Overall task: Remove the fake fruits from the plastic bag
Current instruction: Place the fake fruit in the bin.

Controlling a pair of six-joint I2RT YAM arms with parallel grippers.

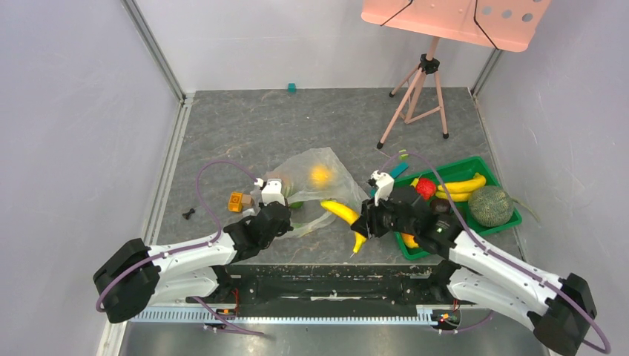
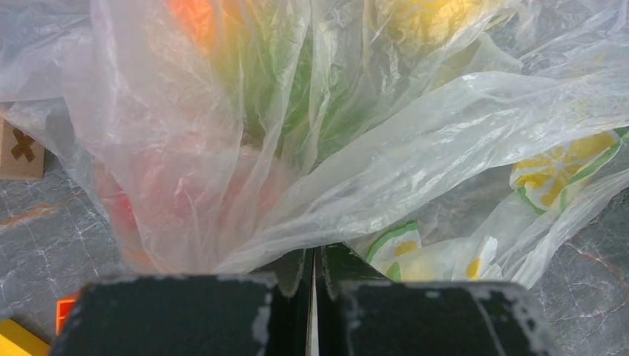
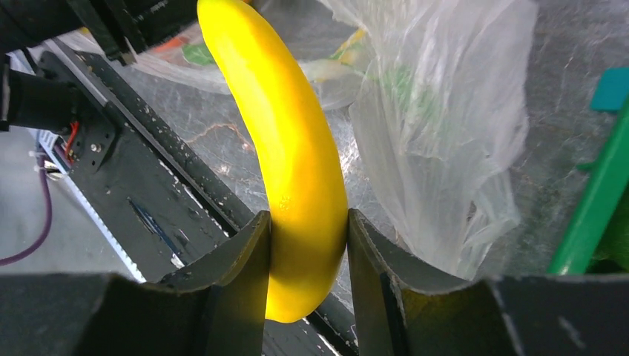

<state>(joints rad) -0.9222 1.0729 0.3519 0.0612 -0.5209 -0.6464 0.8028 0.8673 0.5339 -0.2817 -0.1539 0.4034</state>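
Yellow plastic is sitting between the fingers of the right gripper [image 3: 308, 237]. They are clamping the banana [image 3: 297, 141] near its lower end. The rest of it is curving up and away, over the edge of the plastic bag [image 3: 438, 133]. Its lower tip is showing between the fingers in the right wrist view.

The left gripper [image 2: 313, 256] is pinching a gathered fold of the bag, its fingers pressed together with only a thin slit between them. Beyond that pinch the crinkled film is blurring the fake fruits [image 2: 415, 18] inside into orange, green, red and yellow smears whose shapes cannot be told. From above, one yellow-orange piece [image 1: 320, 176] is showing through the film.

On the right, the green tray [image 1: 458, 166] is holding yellow bananas [image 1: 463, 185], a red piece [image 1: 425, 188] and a netted green melon [image 1: 489, 205]. The right arm is covering the middle of the tray's near side.

Yellow-and-green citrus-slice prints [image 2: 552, 167] are showing on the bag. A tan block [image 2: 18, 148] beside it, cut off by the frame's left edge, is bearing a dark X.
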